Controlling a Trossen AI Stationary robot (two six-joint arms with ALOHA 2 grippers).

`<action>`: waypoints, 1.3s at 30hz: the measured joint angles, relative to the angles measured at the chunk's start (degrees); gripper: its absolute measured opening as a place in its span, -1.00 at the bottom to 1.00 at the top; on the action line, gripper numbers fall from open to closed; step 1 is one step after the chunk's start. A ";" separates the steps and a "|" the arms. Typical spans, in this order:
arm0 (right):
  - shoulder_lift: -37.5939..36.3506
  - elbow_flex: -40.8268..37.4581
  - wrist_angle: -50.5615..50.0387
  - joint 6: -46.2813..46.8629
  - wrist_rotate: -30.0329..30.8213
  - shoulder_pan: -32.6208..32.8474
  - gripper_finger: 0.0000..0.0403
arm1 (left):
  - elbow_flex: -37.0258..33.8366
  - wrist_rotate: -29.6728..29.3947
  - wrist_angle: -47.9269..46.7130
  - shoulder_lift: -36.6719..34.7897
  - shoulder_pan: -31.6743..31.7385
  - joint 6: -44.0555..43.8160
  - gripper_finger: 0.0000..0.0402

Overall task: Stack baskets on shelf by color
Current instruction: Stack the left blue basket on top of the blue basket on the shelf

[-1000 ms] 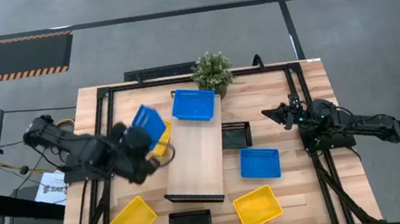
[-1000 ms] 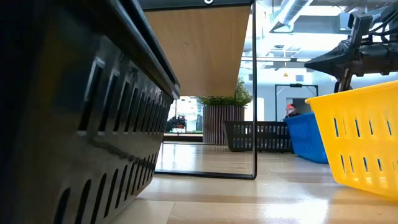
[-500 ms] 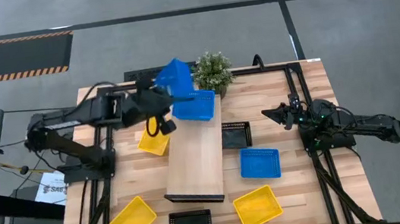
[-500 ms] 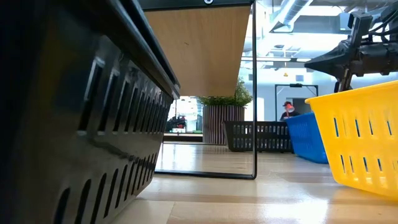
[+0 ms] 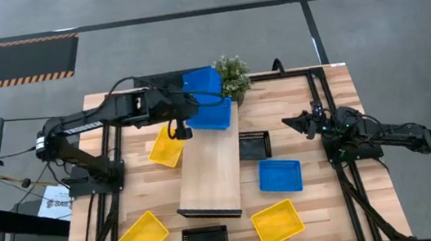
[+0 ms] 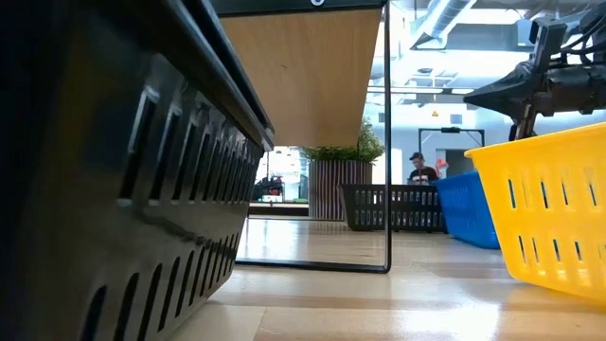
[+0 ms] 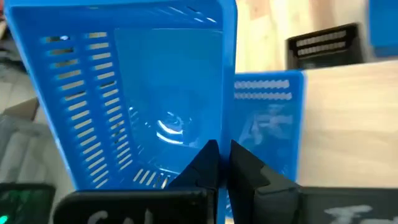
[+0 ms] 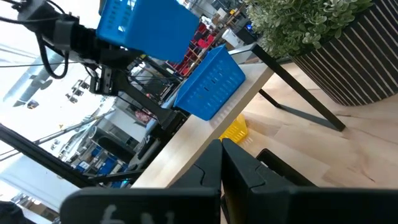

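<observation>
High view: left gripper (image 5: 174, 109) pinches blue basket (image 5: 201, 82) tilted above the blue one on shelf (image 5: 209, 171)'s far end. Level it, square the rims, then lower.

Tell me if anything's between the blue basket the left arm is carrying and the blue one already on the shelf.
Nothing visible is. The left pincer, shut on the blue mesh plastic basket, holds it just above the matching blue basket on the light-wood shelf. The potted plant stands beside, not between.
</observation>
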 joint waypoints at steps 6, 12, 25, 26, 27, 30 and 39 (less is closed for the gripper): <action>0.00 0.00 -0.02 0.96 -0.02 0.00 -0.87 | 4.90 -1.05 -5.31 4.95 -1.79 2.49 -1.00; 0.00 -0.01 -0.02 0.96 -0.04 0.00 -0.87 | 14.84 -1.20 -13.35 11.29 -2.08 0.62 -1.00; 0.00 0.00 -0.09 0.99 -0.09 0.00 -0.87 | 28.08 -1.15 -28.52 20.40 -4.57 -4.02 -1.00; 0.00 -0.01 -0.09 1.00 -0.10 0.00 -0.87 | 28.13 -1.22 -28.25 20.39 -4.83 -3.80 -1.00; 0.00 -0.02 -0.09 1.01 -0.11 0.00 -0.87 | 28.17 -1.63 -27.96 20.35 -4.97 -3.71 -1.00; 0.00 0.00 -0.09 1.01 -0.11 0.00 -0.87 | 28.19 -3.27 -28.47 20.33 -5.10 -3.94 -1.00; 0.00 0.00 -0.11 1.01 -0.13 0.00 -0.87 | 28.22 -3.83 -31.36 21.79 -5.08 -3.94 -1.00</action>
